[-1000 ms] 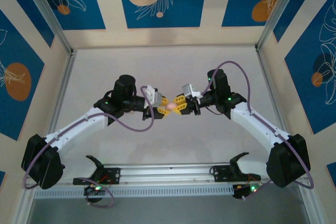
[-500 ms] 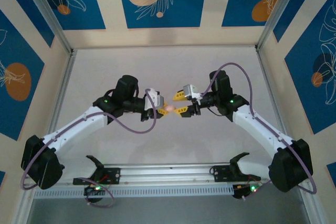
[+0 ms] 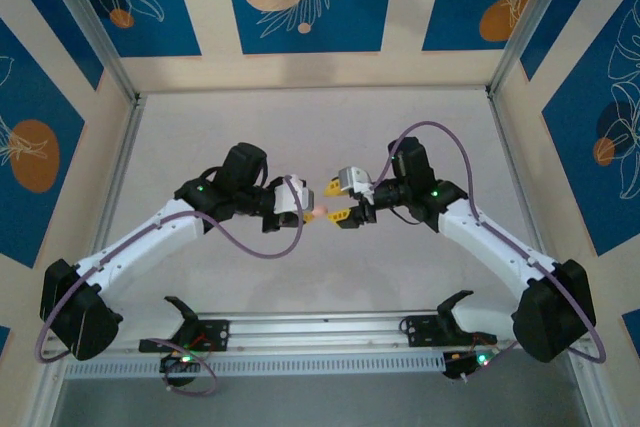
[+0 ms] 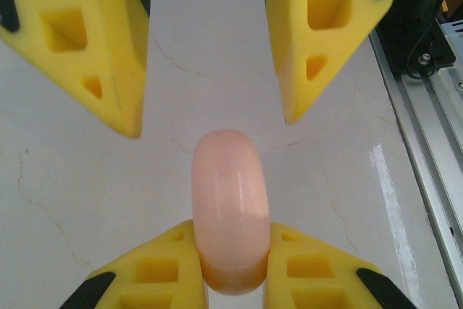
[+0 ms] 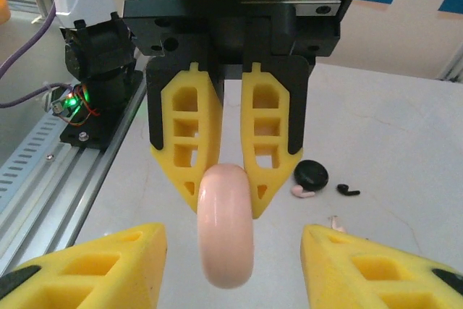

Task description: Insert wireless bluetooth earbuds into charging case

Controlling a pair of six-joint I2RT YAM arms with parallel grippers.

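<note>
Left gripper (image 5: 226, 195) was pinched tight on one end of the pink charging case (image 5: 226, 226), whose long axis ran straight out toward the right gripper (image 5: 235, 255). That one stood spread, its fingers flanking the case's free end without touching it. Right of centre in the right wrist view, one black earbud (image 5: 348, 191) lay on the table (image 5: 405, 142) beside a round black disc (image 5: 312, 174).

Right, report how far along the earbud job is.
Nothing looks done. In hand: left gripper shut on the pink case, right gripper open around it. Left: a black earbud lies on the table near a black disc, not in the case.
</note>
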